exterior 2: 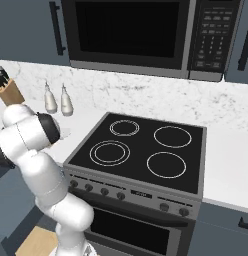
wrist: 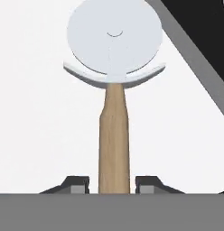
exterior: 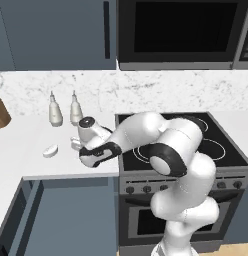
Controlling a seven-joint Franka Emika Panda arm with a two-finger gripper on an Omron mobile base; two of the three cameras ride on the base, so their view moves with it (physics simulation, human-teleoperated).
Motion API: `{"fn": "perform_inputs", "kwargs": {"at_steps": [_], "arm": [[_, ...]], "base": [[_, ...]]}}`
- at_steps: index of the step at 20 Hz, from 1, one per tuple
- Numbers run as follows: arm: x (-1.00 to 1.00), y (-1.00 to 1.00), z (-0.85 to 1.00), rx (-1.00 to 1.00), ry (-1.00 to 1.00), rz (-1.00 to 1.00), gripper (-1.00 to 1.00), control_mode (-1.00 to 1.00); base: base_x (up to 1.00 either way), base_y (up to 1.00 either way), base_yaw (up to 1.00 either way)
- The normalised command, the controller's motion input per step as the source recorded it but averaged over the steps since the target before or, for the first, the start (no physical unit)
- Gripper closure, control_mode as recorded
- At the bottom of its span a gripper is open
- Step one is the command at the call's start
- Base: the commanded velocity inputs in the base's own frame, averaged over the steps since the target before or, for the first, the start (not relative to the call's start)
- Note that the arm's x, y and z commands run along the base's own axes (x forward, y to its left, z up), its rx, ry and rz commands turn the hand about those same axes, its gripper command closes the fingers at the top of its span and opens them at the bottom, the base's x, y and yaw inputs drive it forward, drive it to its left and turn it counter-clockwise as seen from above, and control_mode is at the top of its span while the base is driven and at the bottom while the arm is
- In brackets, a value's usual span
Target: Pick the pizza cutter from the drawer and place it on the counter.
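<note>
The pizza cutter (wrist: pixel 114 90) lies at frame centre over the white counter (wrist: pixel 37 135), its wooden handle running down between the gripper (wrist: pixel 114 184) tips, which stand apart beside it. Whether it is released cannot be told; only withdrawal appears left.

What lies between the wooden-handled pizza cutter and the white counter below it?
Nothing visible. In the hand view the pizza cutter, its tan handle between the gripper fingertips, has only bare white counter behind it; the black stove top lies off to one side.
</note>
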Motion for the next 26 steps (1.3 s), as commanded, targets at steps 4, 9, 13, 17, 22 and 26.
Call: {"fn": "perform_inputs", "kwargs": {"at_steps": [4,9,13,17,22,26], "arm": [[-0.63,-0.16,0.68,0.00,0.00,-0.06,-1.00,-1.00],[-1.00,-0.77,0.86,0.00,-0.09,-0.05,-1.00,-1.00],[-1.00,-1.00,0.67,0.08,-0.26,-0.02,-1.00,-1.00],[-0.99,-1.00,0.37,0.19,-0.31,0.00,-1.00,-1.00],[-0.83,-1.00,0.60,0.28,-0.26,-0.02,-1.00,-1.00],[-0.39,-0.93,0.96,0.47,-0.37,-0.04,-1.00,-1.00]], "base": [[0.00,0.00,0.00],[0.00,0.00,0.00],[0.00,0.00,0.00],[0.00,0.00,0.00],[0.00,0.00,0.00],[0.00,0.00,0.00]]}}
